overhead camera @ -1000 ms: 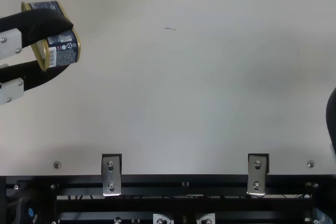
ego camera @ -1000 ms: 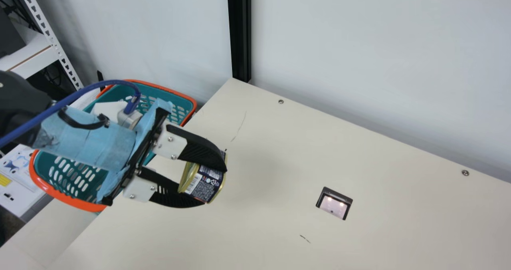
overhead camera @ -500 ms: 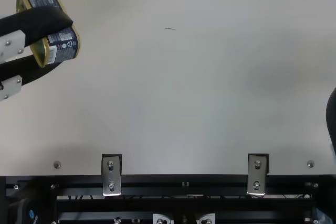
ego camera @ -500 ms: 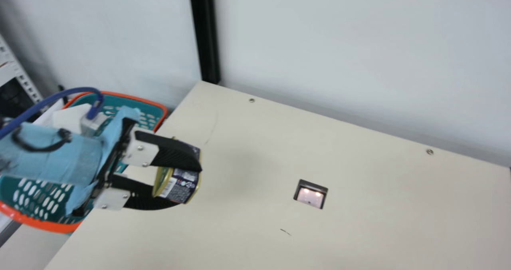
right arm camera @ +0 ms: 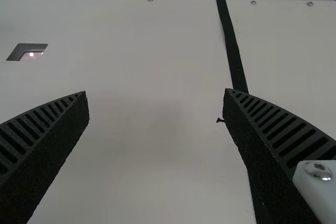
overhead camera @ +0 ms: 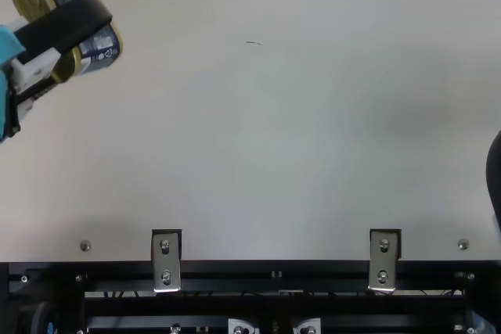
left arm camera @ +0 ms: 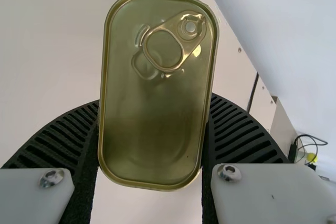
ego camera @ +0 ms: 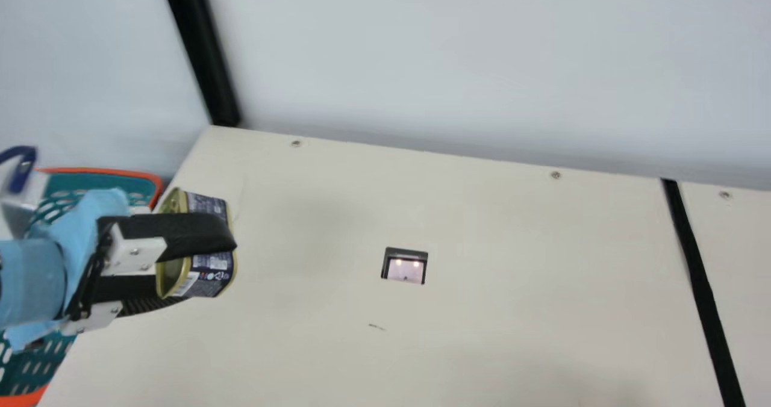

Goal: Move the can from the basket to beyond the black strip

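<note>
A pale wall (ego camera: 421, 52) stands behind the cream table (ego camera: 482, 310), whose right side carries a black strip (ego camera: 697, 274). The left gripper (ego camera: 206, 271) is clenched on the can (ego camera: 209, 280) at the table's left, near the basket (ego camera: 108, 171) and well apart from the strip. Its ring-pull lid faces back at the left wrist, its base away; the long axis runs crosswise to the line between the fingers, aslant in the top view. At that view's right edge, probably, is the right gripper (overhead camera: 494, 174); its wrist view shows the right gripper (right arm camera: 156, 92) spread wide, holding nothing
</note>
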Robot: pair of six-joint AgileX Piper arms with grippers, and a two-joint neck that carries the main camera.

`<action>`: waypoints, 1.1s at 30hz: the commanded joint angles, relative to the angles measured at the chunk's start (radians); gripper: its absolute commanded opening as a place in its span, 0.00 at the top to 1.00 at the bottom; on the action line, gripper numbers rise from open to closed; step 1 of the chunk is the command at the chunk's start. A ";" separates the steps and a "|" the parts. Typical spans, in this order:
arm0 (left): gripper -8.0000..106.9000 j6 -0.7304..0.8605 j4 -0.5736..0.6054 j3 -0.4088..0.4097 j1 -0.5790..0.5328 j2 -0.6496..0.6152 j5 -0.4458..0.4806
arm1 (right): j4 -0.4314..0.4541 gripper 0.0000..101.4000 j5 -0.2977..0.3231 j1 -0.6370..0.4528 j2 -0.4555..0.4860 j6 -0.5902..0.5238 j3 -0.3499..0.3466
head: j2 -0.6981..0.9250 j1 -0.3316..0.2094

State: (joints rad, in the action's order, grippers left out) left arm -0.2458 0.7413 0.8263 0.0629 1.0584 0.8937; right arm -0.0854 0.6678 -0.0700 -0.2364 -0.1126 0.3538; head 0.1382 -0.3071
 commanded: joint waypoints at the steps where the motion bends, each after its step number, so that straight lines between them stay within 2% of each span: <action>1: 0.84 0.000 0.000 0.000 0.000 0.000 0.000 | 0.000 0.00 0.000 0.000 0.000 0.000 0.000 | -0.008 -0.001; 17: 0.84 0.005 0.003 0.000 0.004 0.001 0.003 | 0.000 0.00 0.000 0.000 0.000 0.000 0.000 | -0.008 -0.001; 20: 0.84 0.020 -0.016 -0.001 -0.003 0.000 -0.022 | 0.000 0.00 0.000 0.000 0.000 0.000 0.000 | -0.008 -0.001; 25: 0.84 0.060 -0.082 -0.021 -0.058 -0.012 -0.145 | 0.000 0.00 0.000 0.000 0.000 0.000 0.000 | -0.008 -0.001; 33: 0.84 0.100 -0.191 -0.102 -0.217 -0.027 -0.439 | 0.000 0.00 0.000 0.000 0.000 0.000 0.000 | -0.008 -0.001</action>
State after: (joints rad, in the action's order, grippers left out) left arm -0.1471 0.5689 0.7374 -0.1114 1.0316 0.5790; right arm -0.0854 0.6678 -0.0700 -0.2364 -0.1126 0.3538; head 0.1382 -0.3071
